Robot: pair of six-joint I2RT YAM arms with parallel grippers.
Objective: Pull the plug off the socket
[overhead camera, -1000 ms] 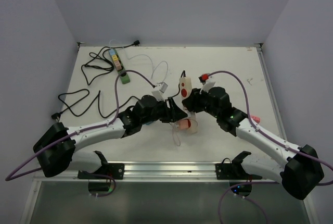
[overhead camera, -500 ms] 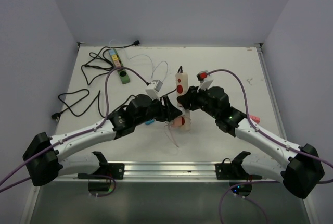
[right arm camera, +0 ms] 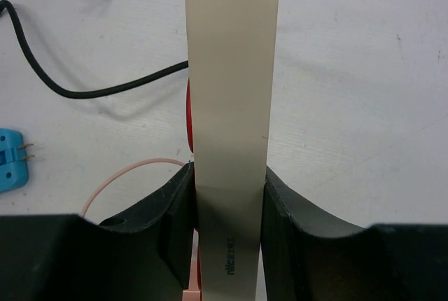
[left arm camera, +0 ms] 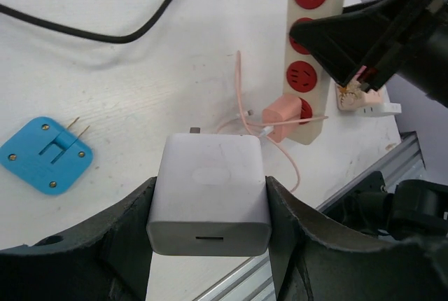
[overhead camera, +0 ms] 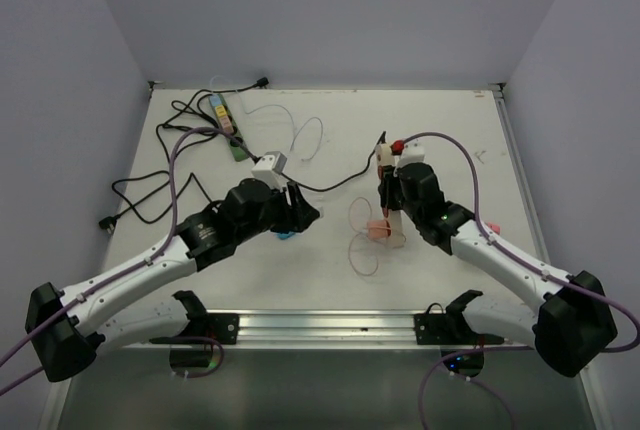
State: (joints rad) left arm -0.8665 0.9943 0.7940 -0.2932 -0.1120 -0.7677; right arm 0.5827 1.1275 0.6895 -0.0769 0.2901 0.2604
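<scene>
My left gripper point(left arm camera: 208, 211) is shut on a white square plug point(left arm camera: 208, 175), whose prongs are free in the air above the table. It hangs well left of the socket, a cream power strip with red outlets point(left arm camera: 311, 49). In the top view the left gripper point(overhead camera: 302, 213) is apart from the strip point(overhead camera: 384, 162). My right gripper point(right arm camera: 227, 224) is shut on the strip point(right arm camera: 231, 91), which is held up off the table with its outlets facing left. A pink plug point(left arm camera: 283, 117) with a thin pink cable point(overhead camera: 362, 245) stays in the strip's near end.
A blue adapter point(overhead camera: 283, 235) lies on the table under the left gripper, also in the right wrist view point(right arm camera: 10, 161). Black cables point(overhead camera: 160, 190) and a second, coloured strip point(overhead camera: 228, 125) lie at the back left. A white cable point(overhead camera: 305, 135) loops mid-back. A metal rail point(overhead camera: 330, 325) runs along the near edge.
The left arm has drawn back to the left with the white plug, away from the strip. The right gripper has turned the strip so its outlets face left and shifted it right.
</scene>
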